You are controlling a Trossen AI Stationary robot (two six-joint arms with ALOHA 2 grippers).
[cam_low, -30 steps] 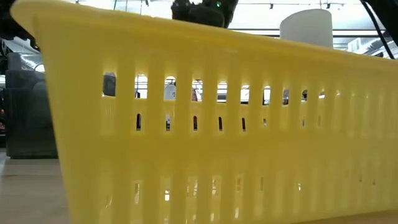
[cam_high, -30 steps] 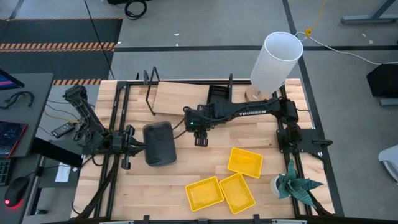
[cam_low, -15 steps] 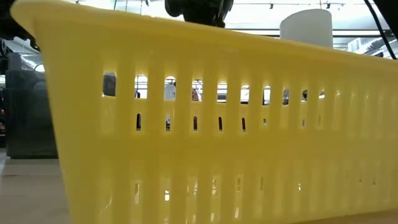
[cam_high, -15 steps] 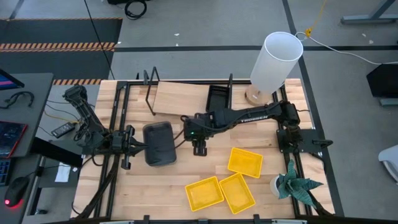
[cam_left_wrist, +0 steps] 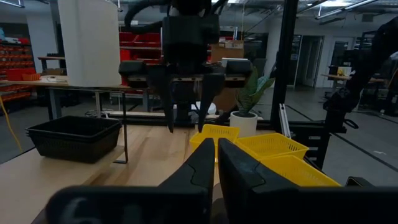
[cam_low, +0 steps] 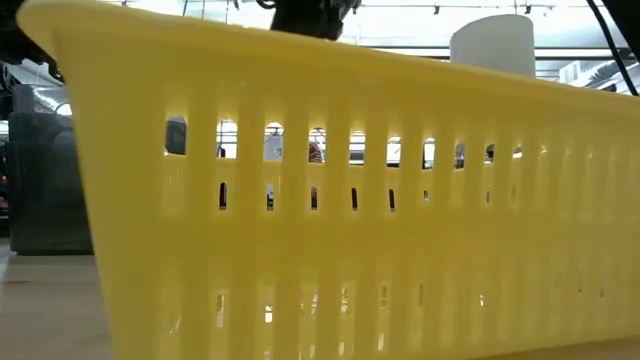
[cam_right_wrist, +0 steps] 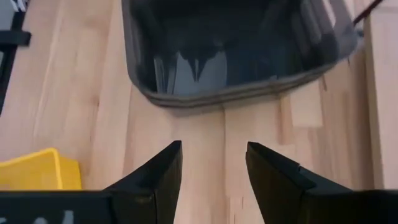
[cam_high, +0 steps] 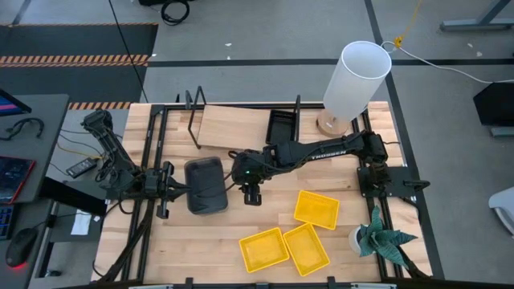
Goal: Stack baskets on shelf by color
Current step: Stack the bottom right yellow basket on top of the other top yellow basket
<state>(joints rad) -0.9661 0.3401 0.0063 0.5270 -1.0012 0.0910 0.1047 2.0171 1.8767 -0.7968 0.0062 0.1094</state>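
A smoky grey basket (cam_high: 206,185) (cam_right_wrist: 239,50) stands on its bottom on the tabletop, left of centre. My right gripper (cam_high: 251,193) (cam_right_wrist: 214,165) hangs open just right of it, slanting down toward its near wall and touching nothing. My left gripper (cam_high: 177,190) (cam_left_wrist: 216,146) is shut at the grey basket's left side, with nothing between its fingers. A black basket (cam_high: 281,127) sits on the right end of the shelf (cam_high: 233,127). Three yellow baskets (cam_high: 316,209) (cam_high: 263,250) (cam_high: 306,248) lie on the table at the near right.
A tall white cylinder (cam_high: 356,76) stands at the far right corner and a potted plant (cam_high: 381,238) at the near right. One yellow basket (cam_low: 350,200) fills the low view. Bare tabletop lies between the grey basket and the yellow ones.
My right gripper has gone toward the table's left and a little toward its near edge, closing in on the grey basket, and has tipped as it went. It stays open.
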